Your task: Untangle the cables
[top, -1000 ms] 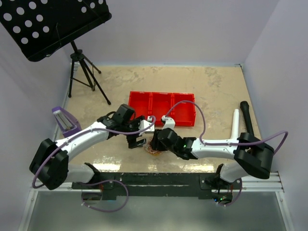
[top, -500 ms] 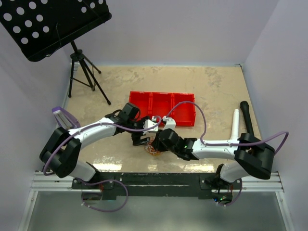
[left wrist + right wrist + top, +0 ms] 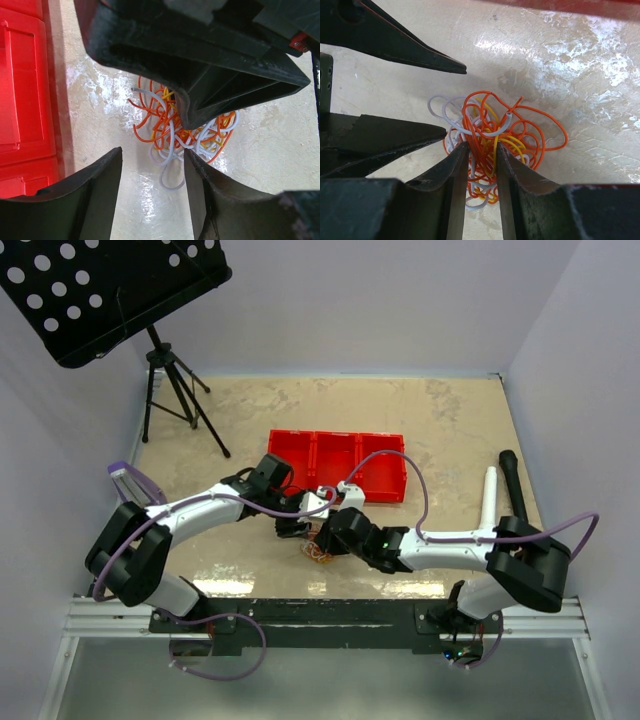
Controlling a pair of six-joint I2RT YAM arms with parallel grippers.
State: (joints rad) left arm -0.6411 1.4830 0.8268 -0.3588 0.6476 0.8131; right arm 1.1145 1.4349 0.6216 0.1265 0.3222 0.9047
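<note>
The cables [image 3: 318, 552] lie in one small tangle of orange, white and yellow strands on the table, just in front of the red tray. My right gripper [image 3: 480, 150] stands over the cables [image 3: 492, 135], its jaws pinched on a bunch of orange and yellow strands. My left gripper [image 3: 152, 167] is open at the tangle's left side. A white loop of the cables [image 3: 170, 150] lies on the table between its fingertips, touching neither. The right gripper's black body [image 3: 200, 60] hides the tangle's far part in the left wrist view.
A red tray [image 3: 335, 465] with three compartments sits right behind the tangle. A black perforated music stand [image 3: 110, 290] on a tripod stands at the back left. A purple-rimmed object [image 3: 135, 490] lies left, and a white and black tool [image 3: 495, 490] right.
My left gripper has moved right and down to the tangle, and its jaws have narrowed. The right gripper has stayed on the tangle, its jaws drawn in on the strands.
</note>
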